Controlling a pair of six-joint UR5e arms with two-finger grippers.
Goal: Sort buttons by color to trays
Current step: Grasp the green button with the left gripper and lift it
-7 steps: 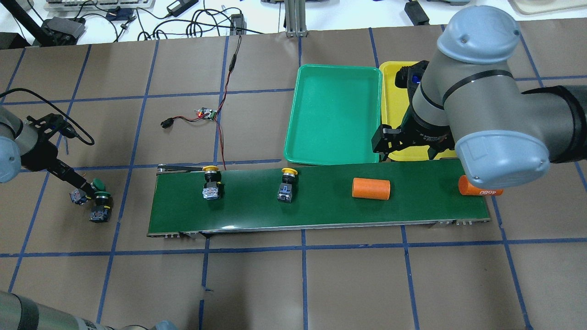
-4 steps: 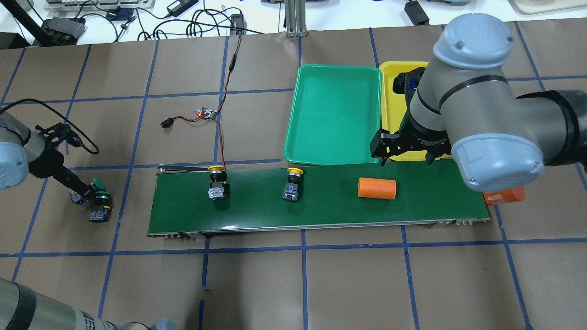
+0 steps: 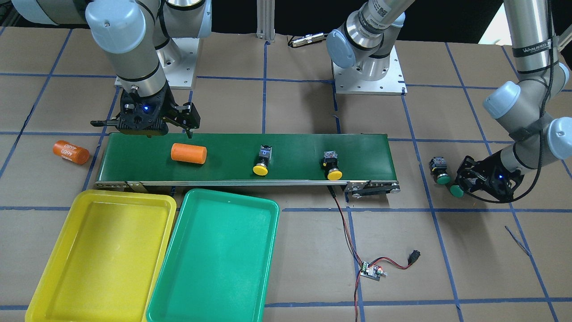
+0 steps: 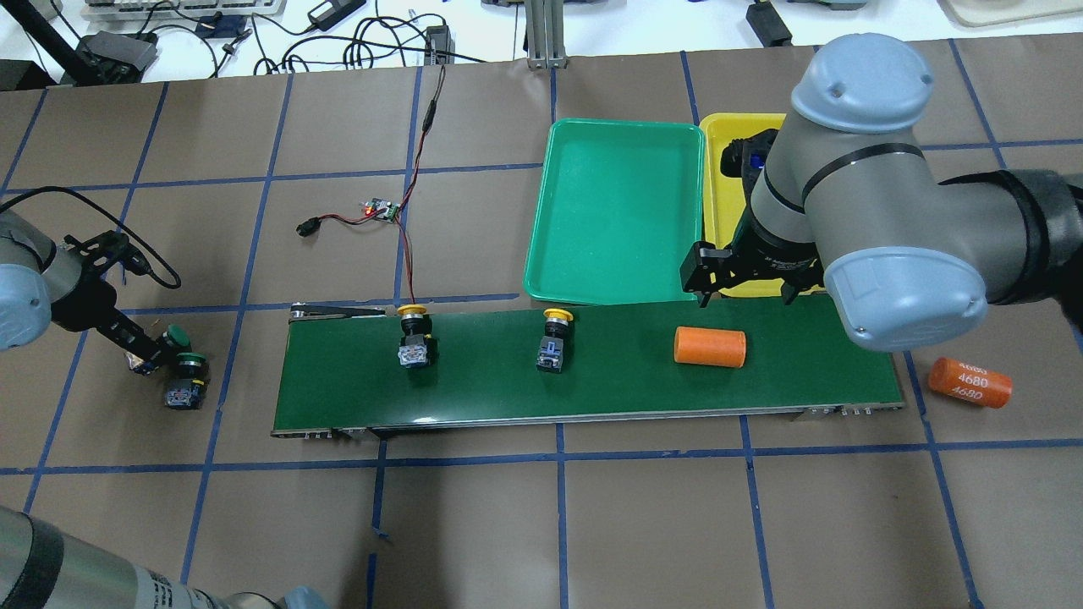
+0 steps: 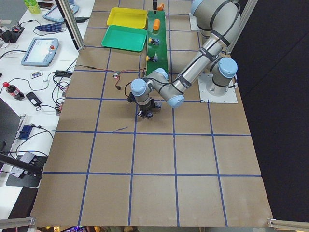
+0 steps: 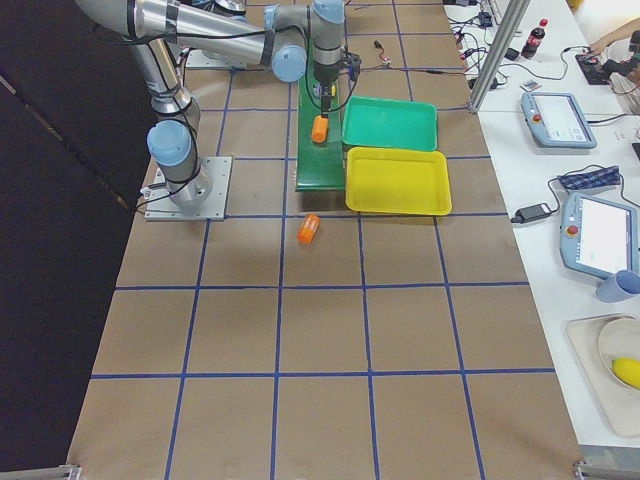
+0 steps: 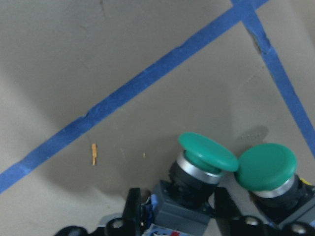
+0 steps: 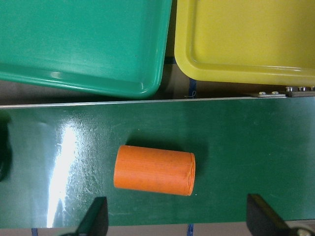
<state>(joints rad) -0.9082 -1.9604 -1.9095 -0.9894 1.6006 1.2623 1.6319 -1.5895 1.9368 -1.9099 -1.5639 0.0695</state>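
Note:
Two yellow buttons (image 4: pixel 413 338) (image 4: pixel 554 340) lie on the dark-green belt (image 4: pixel 592 397). Off the belt's left end, two green buttons lie side by side on the table. My left gripper (image 4: pixel 145 357) is closing on the body of one green button (image 7: pixel 206 160). The other green button (image 7: pixel 268 169) touches it on the right. My right gripper (image 4: pixel 744 283) hangs open above the belt's right part, over an orange cylinder (image 8: pixel 155 169). Beyond the belt, the green tray (image 4: pixel 618 211) and the yellow tray (image 4: pixel 719 169) hold nothing.
A second orange cylinder (image 4: pixel 969 382) lies on the table past the belt's right end. A small circuit board (image 4: pixel 381 209) with red and black wires sits on the table beyond the belt's left part. Blue tape lines cross the brown table cover.
The belt carried both yellow buttons and the orange cylinder to the right. The second cylinder dropped off the belt's right end onto the table. My right gripper sank slightly.

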